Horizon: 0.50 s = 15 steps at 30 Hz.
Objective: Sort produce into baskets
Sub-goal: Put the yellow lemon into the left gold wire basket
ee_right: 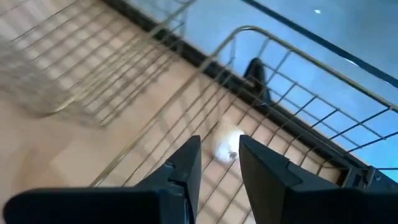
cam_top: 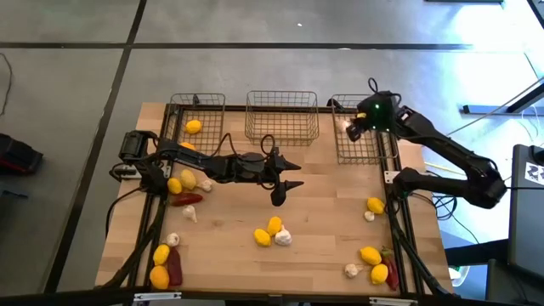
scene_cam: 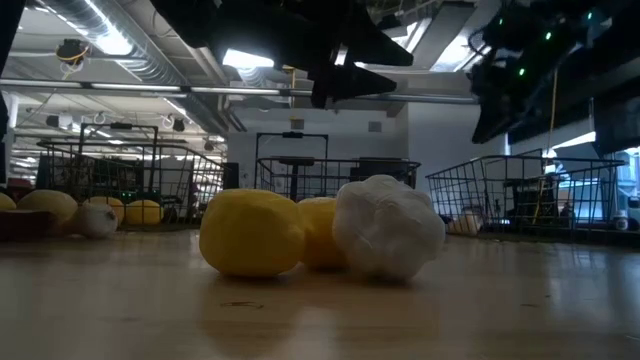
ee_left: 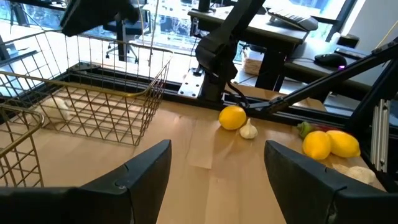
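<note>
Left claw wide open mid-table; right claw slightly parted, empty.

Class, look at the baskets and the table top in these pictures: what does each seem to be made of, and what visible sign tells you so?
The baskets: thin metal wire, apparently, in an open grid with bare gaps; the finish looks brassy in the left wrist view and dark in the low view, so its colour is uncertain.
The table top: pale wood, likely a smooth board, judging by its light tan tone, faint grain and soft reflections in the low view.
</note>
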Available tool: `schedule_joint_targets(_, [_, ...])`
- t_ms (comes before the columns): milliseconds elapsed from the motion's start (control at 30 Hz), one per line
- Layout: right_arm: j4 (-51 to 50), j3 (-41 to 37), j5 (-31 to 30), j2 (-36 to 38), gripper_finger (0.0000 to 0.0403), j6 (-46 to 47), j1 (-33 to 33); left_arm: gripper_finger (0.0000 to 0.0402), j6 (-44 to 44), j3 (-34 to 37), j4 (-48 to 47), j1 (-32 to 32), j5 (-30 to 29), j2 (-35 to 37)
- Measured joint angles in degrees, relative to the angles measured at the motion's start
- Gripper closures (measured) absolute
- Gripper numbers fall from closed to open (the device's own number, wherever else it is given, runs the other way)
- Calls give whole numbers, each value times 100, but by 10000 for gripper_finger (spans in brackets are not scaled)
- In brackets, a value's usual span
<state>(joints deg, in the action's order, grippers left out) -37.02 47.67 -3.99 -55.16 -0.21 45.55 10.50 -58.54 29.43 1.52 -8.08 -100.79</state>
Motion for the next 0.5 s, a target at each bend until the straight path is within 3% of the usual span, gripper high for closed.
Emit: schedule_joint_targets(500, [-2205, 392, 25, 842, 295, 1623, -1951, 149, -190, 0, -41, 0, 0, 0])
